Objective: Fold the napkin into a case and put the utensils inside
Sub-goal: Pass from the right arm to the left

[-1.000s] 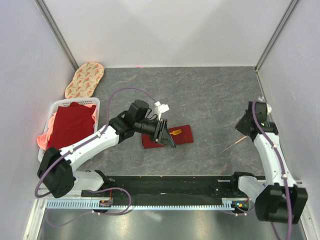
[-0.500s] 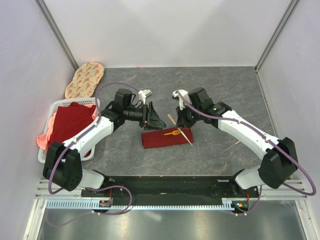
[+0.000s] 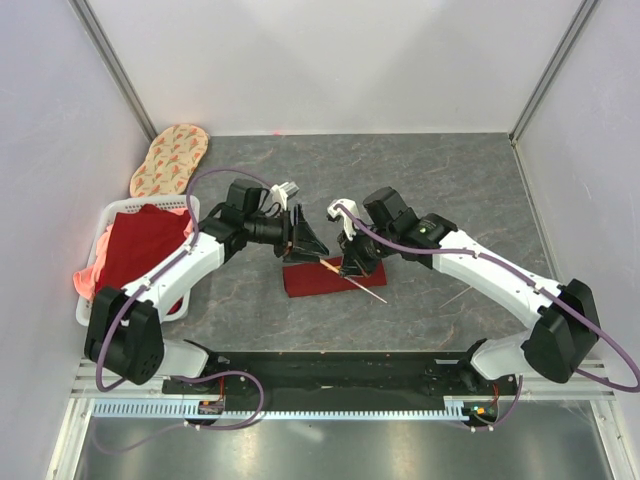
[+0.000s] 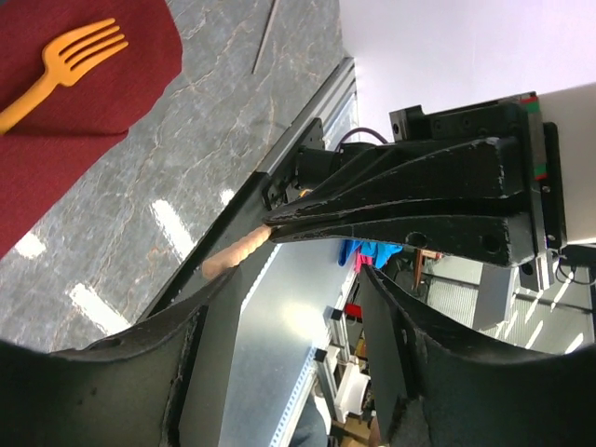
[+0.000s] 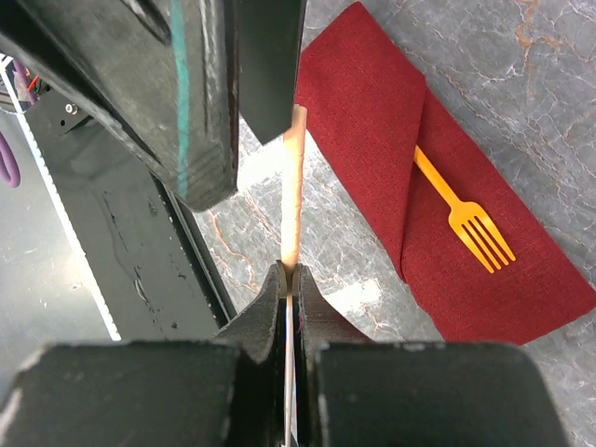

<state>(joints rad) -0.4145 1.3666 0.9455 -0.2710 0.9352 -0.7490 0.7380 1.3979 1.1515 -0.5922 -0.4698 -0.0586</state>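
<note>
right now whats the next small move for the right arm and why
Probably hold the thin utensil's end up to the open left gripper, so that it can close on it before the right lets go: the gold fork's handle is tucked in the case, this utensil not yet.

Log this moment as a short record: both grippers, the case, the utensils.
left gripper: open, empty, by the case's left end
right gripper: shut on a slender utensil, above the case
case: folded, flat on the table
fork: handle tucked under the fold, tines showing
third utensil: loose on the table, right of the case
</note>
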